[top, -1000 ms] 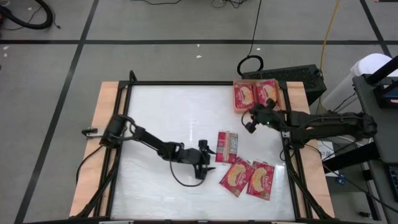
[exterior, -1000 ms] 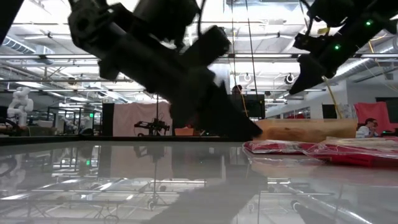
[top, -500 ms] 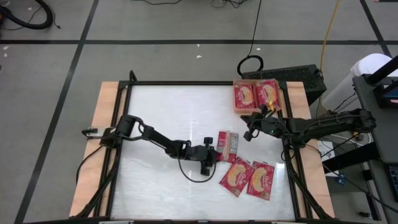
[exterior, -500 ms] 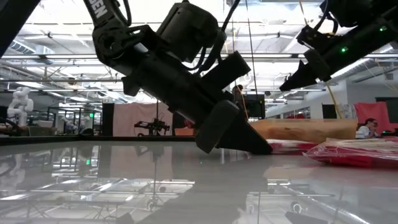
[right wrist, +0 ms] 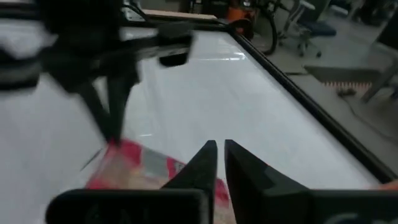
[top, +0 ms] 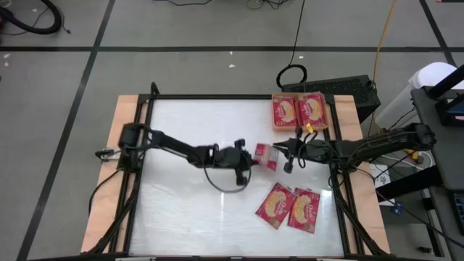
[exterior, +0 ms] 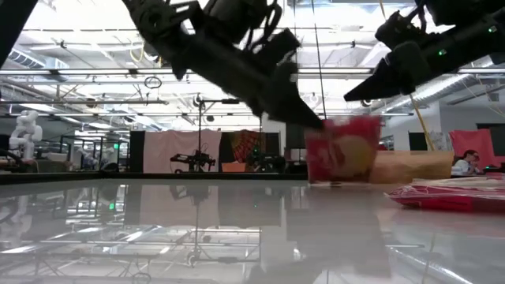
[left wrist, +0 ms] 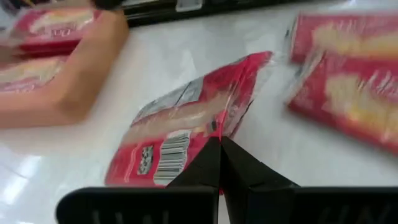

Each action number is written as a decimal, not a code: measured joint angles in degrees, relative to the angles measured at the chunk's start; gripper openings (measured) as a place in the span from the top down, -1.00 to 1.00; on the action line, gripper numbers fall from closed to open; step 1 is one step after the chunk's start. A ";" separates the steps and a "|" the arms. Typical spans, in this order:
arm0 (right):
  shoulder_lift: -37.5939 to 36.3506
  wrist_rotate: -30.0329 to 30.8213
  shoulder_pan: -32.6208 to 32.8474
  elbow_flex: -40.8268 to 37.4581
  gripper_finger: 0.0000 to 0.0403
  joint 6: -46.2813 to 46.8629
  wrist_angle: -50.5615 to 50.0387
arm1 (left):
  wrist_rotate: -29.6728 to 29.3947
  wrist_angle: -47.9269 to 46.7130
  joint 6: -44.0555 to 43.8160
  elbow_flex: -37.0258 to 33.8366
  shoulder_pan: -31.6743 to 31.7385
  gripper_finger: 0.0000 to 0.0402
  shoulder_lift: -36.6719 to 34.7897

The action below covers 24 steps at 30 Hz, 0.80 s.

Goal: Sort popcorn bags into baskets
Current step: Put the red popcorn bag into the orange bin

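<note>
Lifting: the left gripper (top: 251, 156) is clamped on the edge of one popcorn packet (top: 266, 156), holding it clear of the white tabletop (top: 188, 123) near the middle of the table.

Packet in hand: in the low view the packet (exterior: 342, 150) hangs upright from the fingertips, popcorn picture facing the camera; in the left wrist view the barcode side (left wrist: 186, 134) faces the wrist, pinched at one edge between the closed fingers (left wrist: 219, 163).

Why held so: a pinch on the thin edge is, I judge, the only purchase a flat packet offers, so its body dangles below the grip.

Right gripper: the right gripper (top: 288, 150) hovers just beside the lifted packet, on the tray side, fingers (right wrist: 208, 163) nearly closed with a thin gap and nothing between them. It looks placed to take the packet over, though that is only a guess.

Orange tray: the tray (top: 299, 129) sits at the far right corner of the table with two packets (top: 299, 111) lying side by side in it.

Left on the table: two more packets (top: 288, 206) lie flat near the front right edge, well apart from the tray.

Changed since a second ago: the left fingers were wide open beside the packet, which lay flat, grey panel up; they have since shut on it and raised it, and the right gripper has moved from near the tray towards the packet.
</note>
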 joint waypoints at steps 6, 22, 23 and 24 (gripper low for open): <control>2.32 0.00 0.03 0.00 0.66 -5.75 3.78 | 7.60 -12.79 -6.10 0.01 5.71 0.98 -9.09; 19.03 -2.86 0.01 0.05 0.01 -5.09 17.32 | 11.56 -20.90 -6.06 0.01 10.63 0.99 -16.03; 20.45 -2.95 -0.01 0.02 0.01 -5.81 19.88 | 11.56 -21.08 -6.04 0.01 10.63 0.99 -16.03; 21.85 -2.95 -0.03 0.04 0.00 -6.41 22.57 | 11.58 -21.24 -6.06 0.01 10.61 0.99 -16.03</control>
